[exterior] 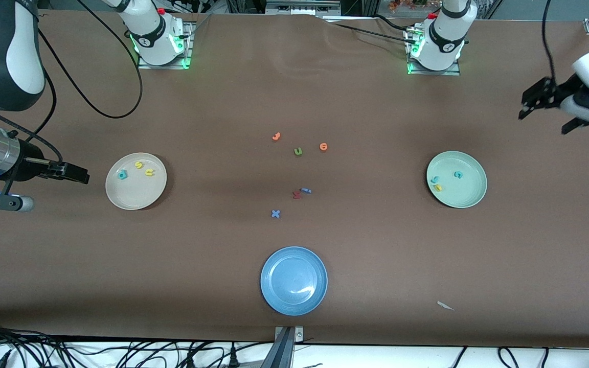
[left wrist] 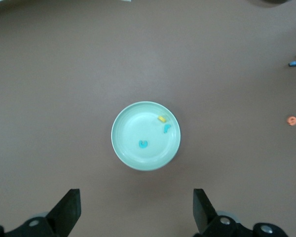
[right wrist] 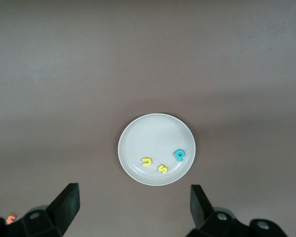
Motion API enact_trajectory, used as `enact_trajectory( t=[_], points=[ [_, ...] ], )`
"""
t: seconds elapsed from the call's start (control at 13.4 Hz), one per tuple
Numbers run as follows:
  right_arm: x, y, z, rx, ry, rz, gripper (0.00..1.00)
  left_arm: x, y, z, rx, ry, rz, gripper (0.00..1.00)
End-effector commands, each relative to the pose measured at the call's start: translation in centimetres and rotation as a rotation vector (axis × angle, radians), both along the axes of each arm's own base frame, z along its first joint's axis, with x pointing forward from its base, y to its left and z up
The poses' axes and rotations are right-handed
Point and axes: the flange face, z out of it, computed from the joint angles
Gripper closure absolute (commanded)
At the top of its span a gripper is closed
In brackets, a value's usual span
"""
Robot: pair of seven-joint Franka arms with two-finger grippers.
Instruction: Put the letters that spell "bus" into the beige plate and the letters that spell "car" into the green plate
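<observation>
The beige plate [exterior: 136, 197] [right wrist: 153, 133] lies toward the right arm's end of the table. It holds a teal "b" [exterior: 122, 175] [right wrist: 179, 155], a yellow "s" [exterior: 138, 164] [right wrist: 163, 169] and a yellow "u" [exterior: 149, 172] [right wrist: 146, 161]. The green plate [exterior: 466, 191] [left wrist: 133, 128], toward the left arm's end, holds a teal "c" [exterior: 457, 174] [left wrist: 143, 143], a teal-blue "r" [exterior: 434, 179] [left wrist: 166, 128] and a yellow "a" [exterior: 438, 187] [left wrist: 162, 119]. My right gripper [exterior: 49, 189] [right wrist: 134, 207] hangs open and empty over bare table beside the beige plate. My left gripper [exterior: 545, 118] [left wrist: 137, 207] hangs open and empty beside the green plate.
Mid-table lie two orange letters [exterior: 276, 136] [exterior: 323, 147], an olive "u" [exterior: 298, 151], a red letter [exterior: 297, 194], a small blue letter [exterior: 306, 190] and a blue "x" [exterior: 275, 214]. A blue plate [exterior: 293, 301] sits nearest the front camera. A white scrap [exterior: 445, 305] lies nearby.
</observation>
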Motion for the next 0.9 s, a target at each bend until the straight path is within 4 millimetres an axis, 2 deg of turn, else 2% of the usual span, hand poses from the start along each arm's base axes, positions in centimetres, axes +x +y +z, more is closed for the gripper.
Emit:
enact_trajectory(
  t=[0.0,0.07,0.15,0.37,0.52,0.82],
  points=[
    [-0.4,0.1,0.5,0.001,-0.011,-0.008,0.01,1.7,-0.5,3.2,0.040,0.097,0.057,0.00],
    [-0.4,0.1,0.5,0.001,-0.013,-0.008,0.01,2.4,-1.0,3.8,0.064,0.108,0.088,0.00],
    [-0.4,0.1,0.5,0.001,-0.014,-0.010,0.01,3.0,-2.6,3.9,0.092,0.103,0.099,0.00],
    [-0.4,0.1,0.5,0.002,-0.013,-0.010,0.01,3.2,-3.5,3.8,0.099,0.103,0.174,0.00],
    [-0.3,0.1,0.3,0.002,-0.010,-0.010,0.01,3.3,-4.9,4.1,0.107,0.092,0.192,0.00],
    [-0.3,0.2,0.2,0.001,-0.008,-0.008,0.00,3.8,-4.3,3.9,0.097,0.086,0.217,0.00]
  ],
)
